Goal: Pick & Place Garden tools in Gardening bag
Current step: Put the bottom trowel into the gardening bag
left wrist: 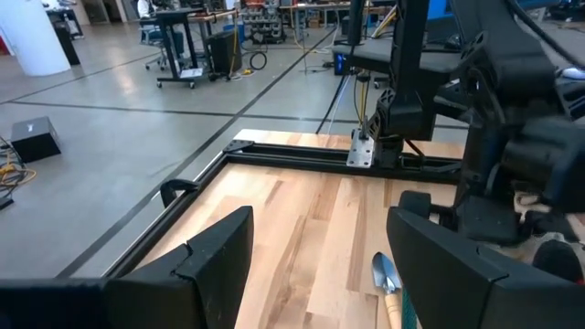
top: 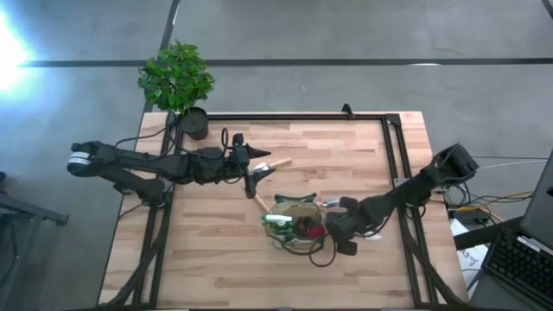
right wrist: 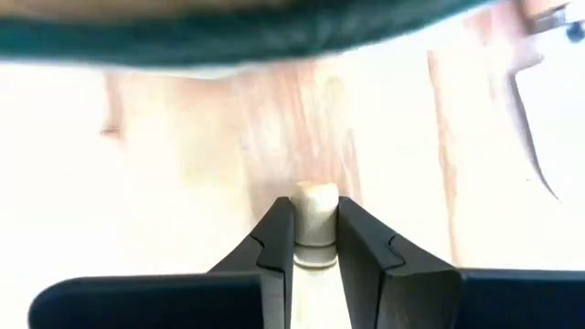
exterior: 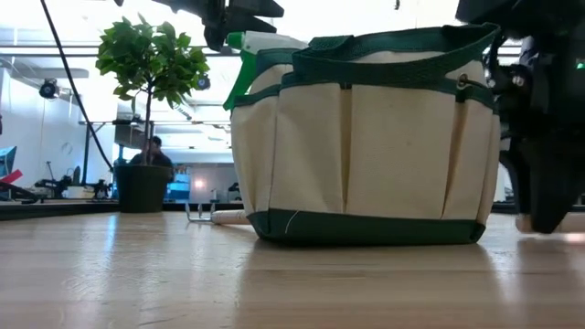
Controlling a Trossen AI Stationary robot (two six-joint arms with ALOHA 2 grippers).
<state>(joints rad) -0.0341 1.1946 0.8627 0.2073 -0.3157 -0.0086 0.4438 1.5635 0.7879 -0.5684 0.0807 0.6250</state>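
The gardening bag (top: 294, 226) stands on the table's near middle, tan with green trim (exterior: 366, 146). A green spray bottle (exterior: 260, 55) and a red glove (top: 309, 230) stick out of it. My right gripper (top: 344, 235) points down just right of the bag, shut on a wooden-handled tool (right wrist: 313, 215). My left gripper (top: 257, 177) hovers open left of and beyond the bag, above a wooden-handled trowel (left wrist: 386, 274) lying on the table. Another wooden-handled tool (top: 278, 163) lies beyond the bag. A small rake (exterior: 206, 217) lies flat left of the bag. My right gripper pinches the free end of the tool's wooden handle (right wrist: 313, 199) between its two fingers (right wrist: 279, 228). The fingers come from above, pointing steeply down, one on each side of the handle. The handle lies low, at the table beside the bag's bottom trim; its metal end is hidden.
A leafy potted plant (top: 177, 76) in a black pot (top: 194, 123) stands at the far left corner. A black frame rail (top: 294, 117) runs along the far and right edges. A metal tool part (right wrist: 535, 100) lies near my right gripper. Bare wood lies near the front edge.
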